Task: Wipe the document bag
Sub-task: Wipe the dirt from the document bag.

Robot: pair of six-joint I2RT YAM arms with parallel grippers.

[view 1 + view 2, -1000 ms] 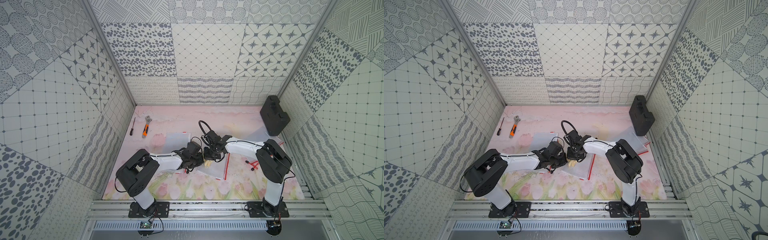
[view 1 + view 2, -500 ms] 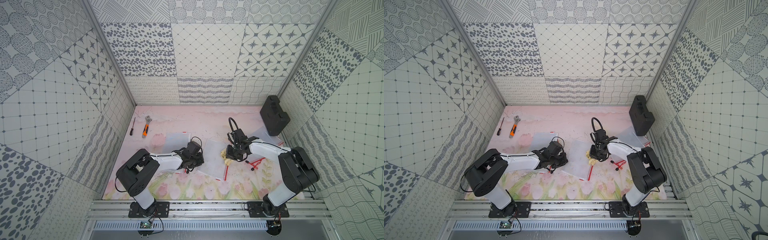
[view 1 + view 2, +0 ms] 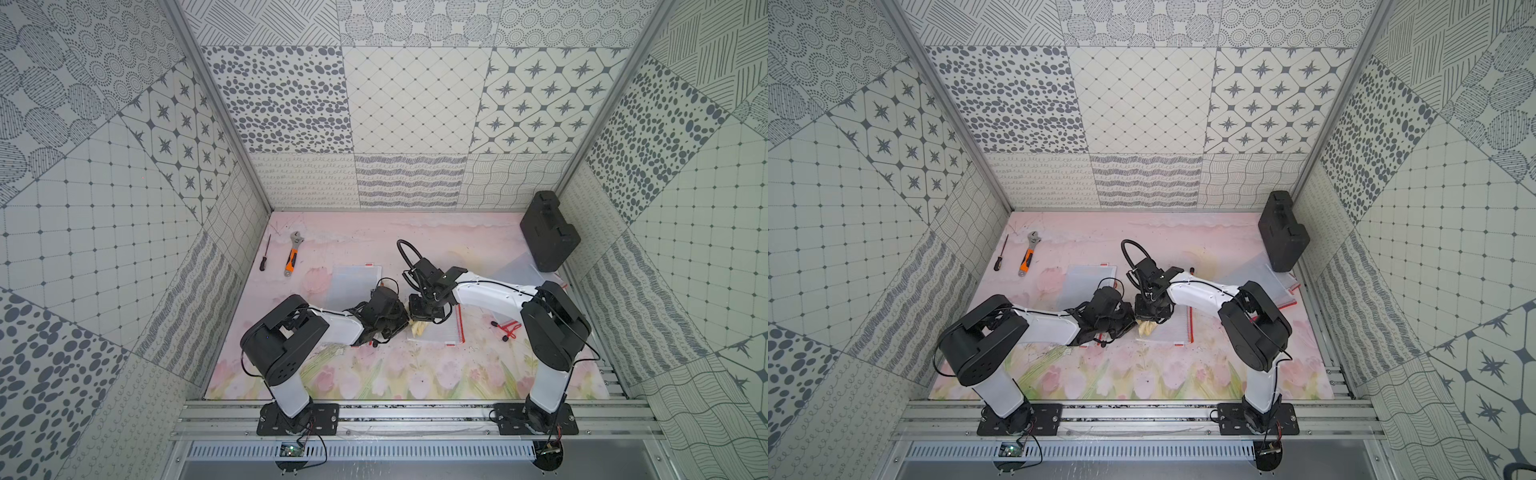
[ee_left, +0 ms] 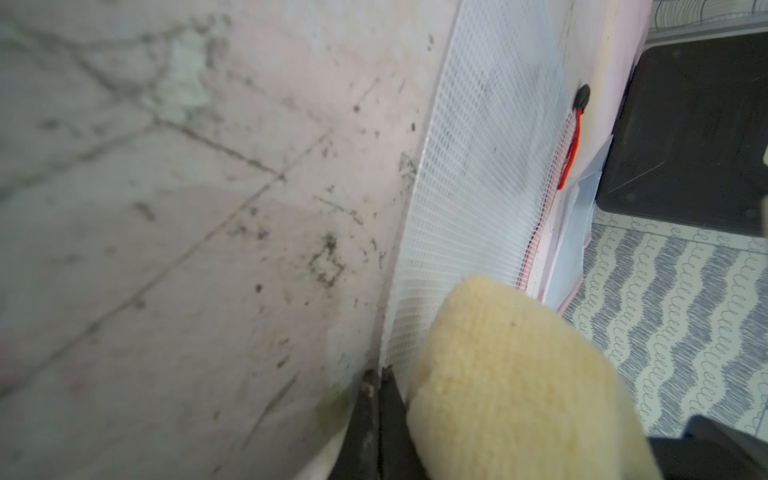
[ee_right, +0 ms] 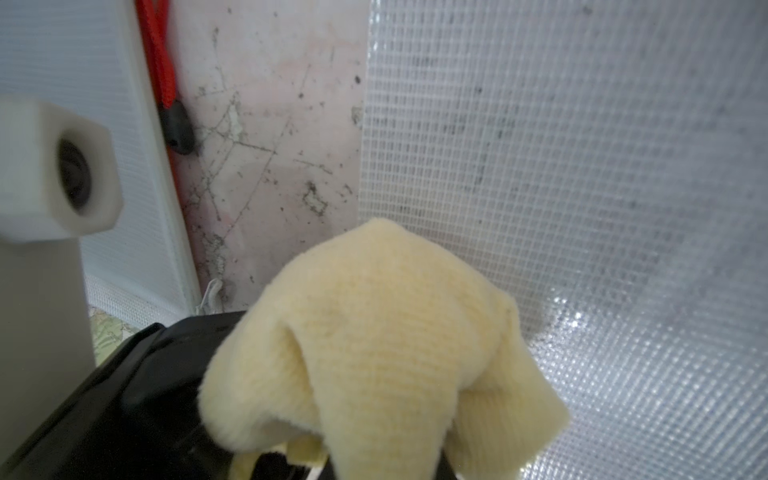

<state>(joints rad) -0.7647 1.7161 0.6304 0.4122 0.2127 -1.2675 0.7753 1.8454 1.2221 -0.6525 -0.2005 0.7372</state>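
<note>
The document bag [image 3: 441, 328] is a translucent mesh pouch with a red zip, lying flat mid-table; it also shows in another top view [image 3: 1173, 328] and both wrist views [image 4: 478, 187] [image 5: 582, 166]. My right gripper [image 3: 420, 321] is shut on a yellow cloth [image 3: 419, 329], which rests on the bag's left end [image 5: 374, 332]. The cloth hides that gripper's fingers in the right wrist view. My left gripper [image 3: 402, 324] is shut, its tips [image 4: 379, 376] touching the bag's left edge beside the cloth [image 4: 511, 374]. I cannot tell whether they pinch the bag.
A second mesh bag [image 3: 355, 284] lies behind the left gripper, and more bags [image 3: 519, 270] lie at the right by a black case [image 3: 548, 232]. A wrench [image 3: 292, 259] and a screwdriver [image 3: 265, 257] sit at the back left. A red cord [image 3: 508, 328] lies right of the bag.
The right gripper swept the cloth from the bag's left end over to its right side, then came back to the left end beside the left gripper. The left arm shifted slightly and its gripper turned a little.
</note>
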